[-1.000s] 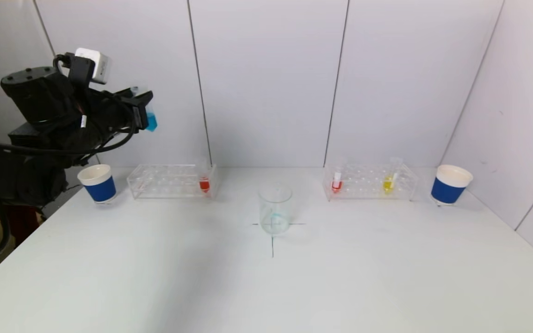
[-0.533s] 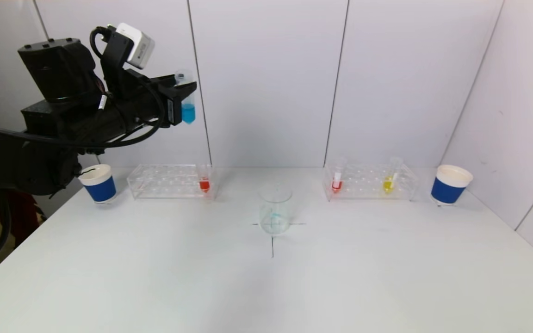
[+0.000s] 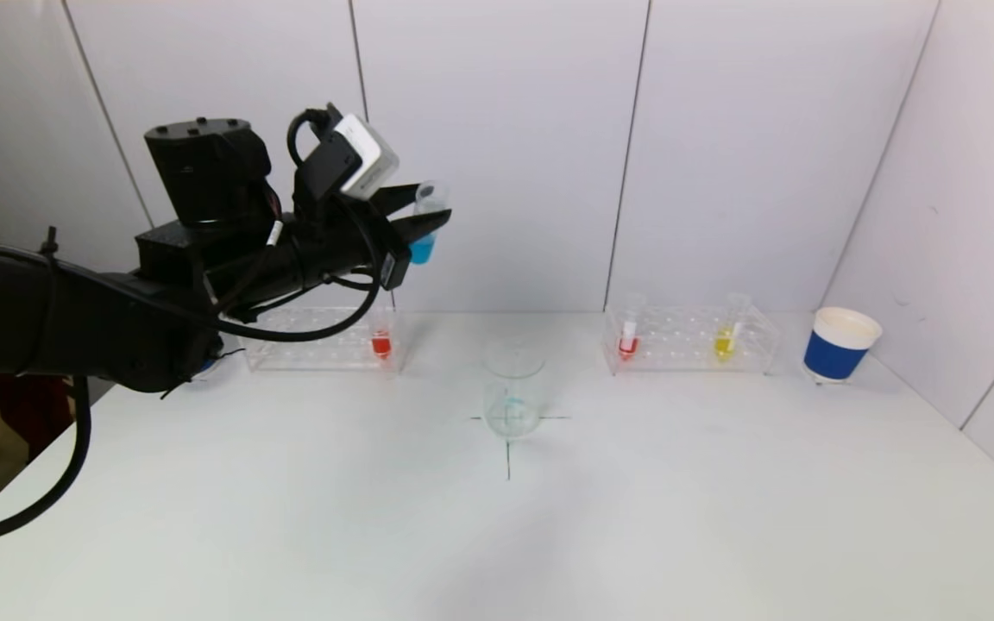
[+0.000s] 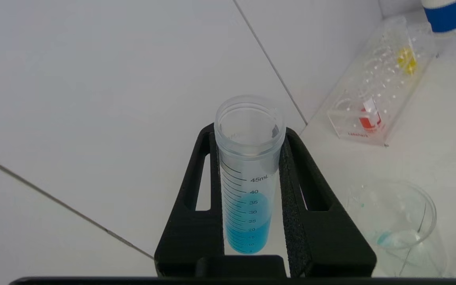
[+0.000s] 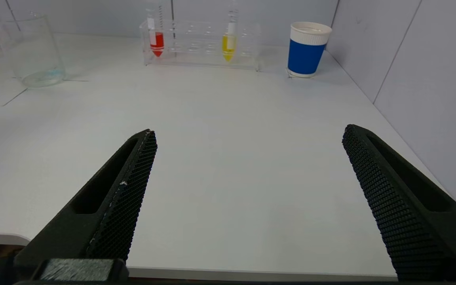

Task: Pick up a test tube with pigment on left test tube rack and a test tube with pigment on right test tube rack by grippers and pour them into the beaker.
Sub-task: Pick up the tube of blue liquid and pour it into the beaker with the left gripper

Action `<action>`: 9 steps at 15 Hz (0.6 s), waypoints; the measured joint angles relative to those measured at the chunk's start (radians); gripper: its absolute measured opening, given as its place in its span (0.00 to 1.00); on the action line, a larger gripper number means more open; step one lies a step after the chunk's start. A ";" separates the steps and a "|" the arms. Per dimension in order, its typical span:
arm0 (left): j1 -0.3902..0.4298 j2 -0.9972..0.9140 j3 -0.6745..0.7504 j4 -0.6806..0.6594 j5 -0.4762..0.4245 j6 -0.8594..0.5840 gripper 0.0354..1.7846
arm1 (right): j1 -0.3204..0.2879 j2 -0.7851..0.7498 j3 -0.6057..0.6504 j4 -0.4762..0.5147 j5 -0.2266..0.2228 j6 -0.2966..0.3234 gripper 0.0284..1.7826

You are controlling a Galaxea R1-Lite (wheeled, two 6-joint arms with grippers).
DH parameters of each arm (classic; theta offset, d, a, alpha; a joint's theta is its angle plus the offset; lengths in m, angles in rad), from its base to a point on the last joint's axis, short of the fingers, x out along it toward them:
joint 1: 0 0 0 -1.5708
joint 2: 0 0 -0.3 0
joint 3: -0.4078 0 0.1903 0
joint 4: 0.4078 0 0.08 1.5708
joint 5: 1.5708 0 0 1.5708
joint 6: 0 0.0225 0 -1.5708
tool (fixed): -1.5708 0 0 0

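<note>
The left gripper [image 4: 249, 198] clenched a clear ribbed-rim tube [image 4: 247, 174] of blue liquid at upper left in the head view. Only the wrist view showed its printed scale. The right gripper [image 5: 247, 190] sat released over the white counter [image 5: 232, 118].

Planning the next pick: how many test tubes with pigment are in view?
4. Blue tube held by the left gripper; red tube in left rack; red tube and yellow tube in right rack.

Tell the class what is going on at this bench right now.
The left gripper is shut on a test tube of blue pigment, held in the air above the table, left of the beaker. No pour is under way yet. The beaker shows only a faint blue trace. The right gripper hangs open at the table's near edge. A red tube stands in the left rack.
</note>
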 joint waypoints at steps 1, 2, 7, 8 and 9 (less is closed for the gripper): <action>-0.001 0.016 0.011 0.000 -0.021 0.048 0.23 | 0.000 0.000 0.000 0.000 0.000 0.000 0.96; -0.001 0.032 0.022 0.000 -0.032 0.092 0.23 | 0.000 0.000 0.000 0.000 0.000 0.000 0.96; -0.006 0.116 0.032 -0.004 -0.121 0.303 0.23 | 0.000 0.000 0.000 0.000 0.000 0.000 0.96; -0.012 0.132 0.032 -0.004 -0.123 0.347 0.23 | 0.000 0.000 0.000 0.000 0.000 0.000 0.96; -0.019 0.146 0.029 -0.004 -0.124 0.371 0.23 | 0.000 0.000 0.000 0.000 0.000 0.000 0.96</action>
